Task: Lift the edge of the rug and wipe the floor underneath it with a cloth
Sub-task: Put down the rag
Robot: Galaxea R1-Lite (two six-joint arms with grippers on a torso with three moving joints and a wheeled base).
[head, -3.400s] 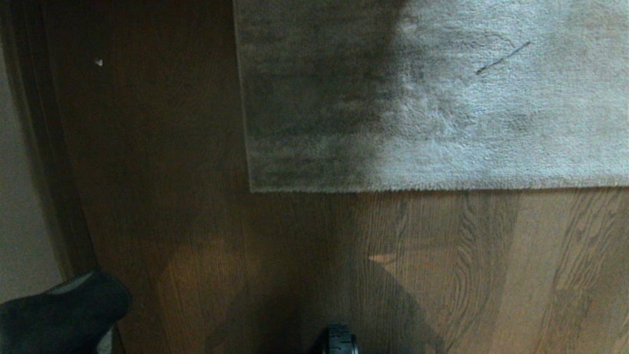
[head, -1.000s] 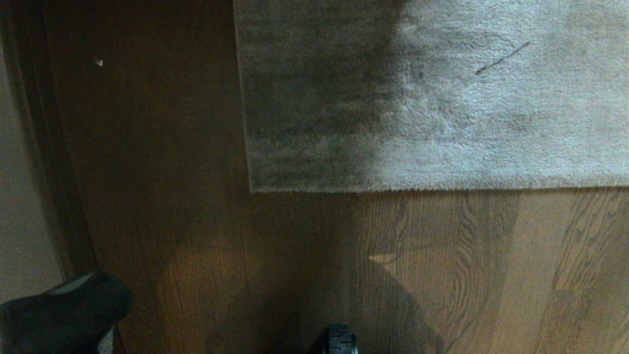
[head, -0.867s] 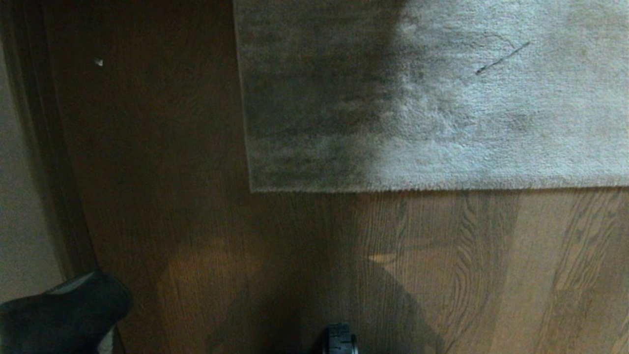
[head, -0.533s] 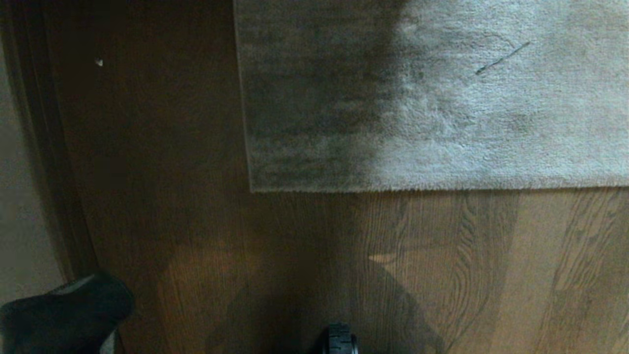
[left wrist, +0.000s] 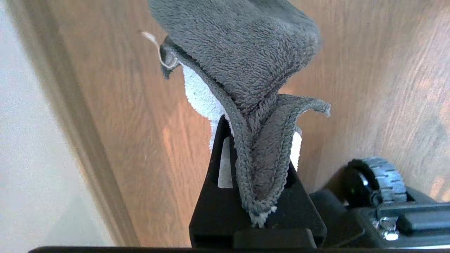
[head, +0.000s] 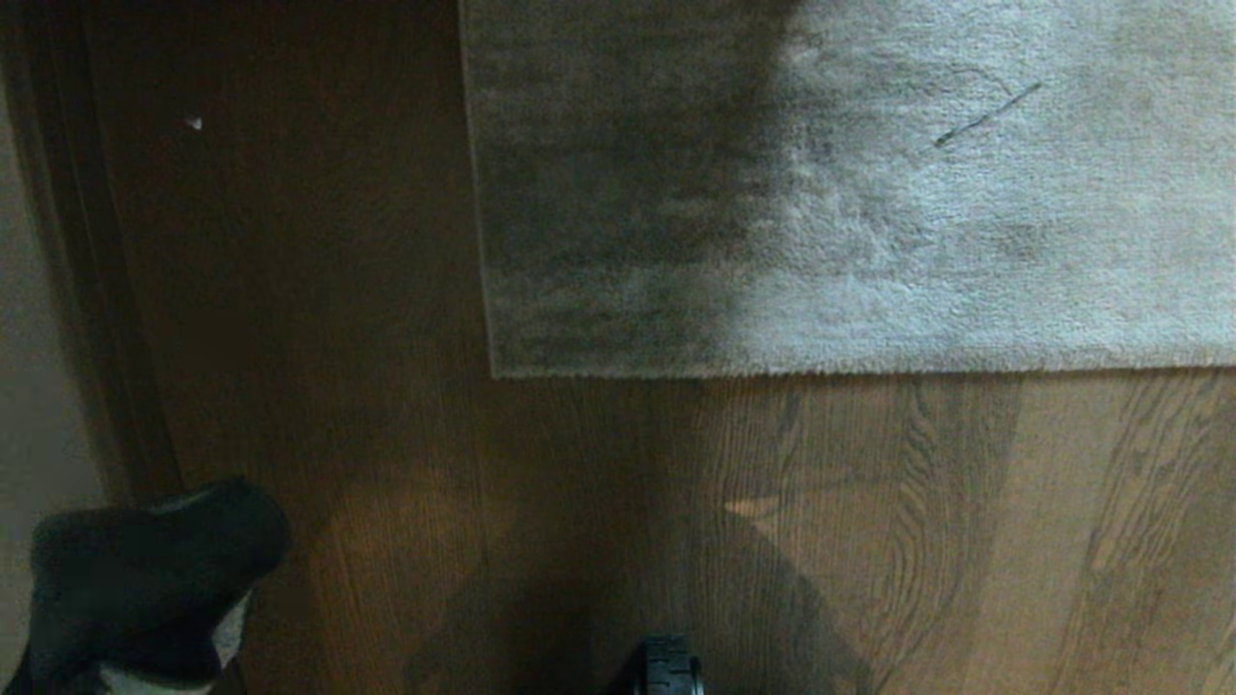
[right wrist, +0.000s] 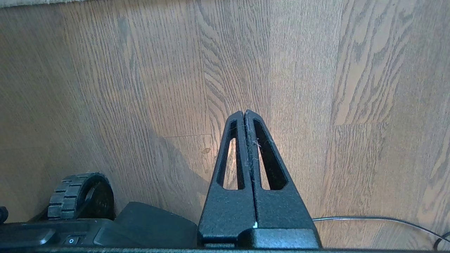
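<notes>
The grey-beige rug (head: 869,193) lies flat across the upper right of the head view. Its near rug edge (head: 869,370) runs straight along the brown wood-grain floor (head: 579,502). At the lower left the cloth (head: 154,579), dark with a white underside, hangs from my left gripper, which is out of view there. In the left wrist view my left gripper (left wrist: 258,133) is shut on the cloth (left wrist: 246,52), which bunches between the fingers above the floor. My right gripper (right wrist: 244,112) is shut and empty, hanging over bare floor short of the rug edge (right wrist: 35,2).
A pale wall with a dark baseboard (head: 97,290) runs down the left side. My base's wheel (head: 669,666) sits at the bottom middle. A white speck (head: 194,123) lies on the floor, a thin dark streak (head: 987,114) on the rug. A cable (right wrist: 369,219) trails near the right gripper.
The cloth in my left gripper has risen further into the head view and shifted slightly right. The rug and the floor have not moved.
</notes>
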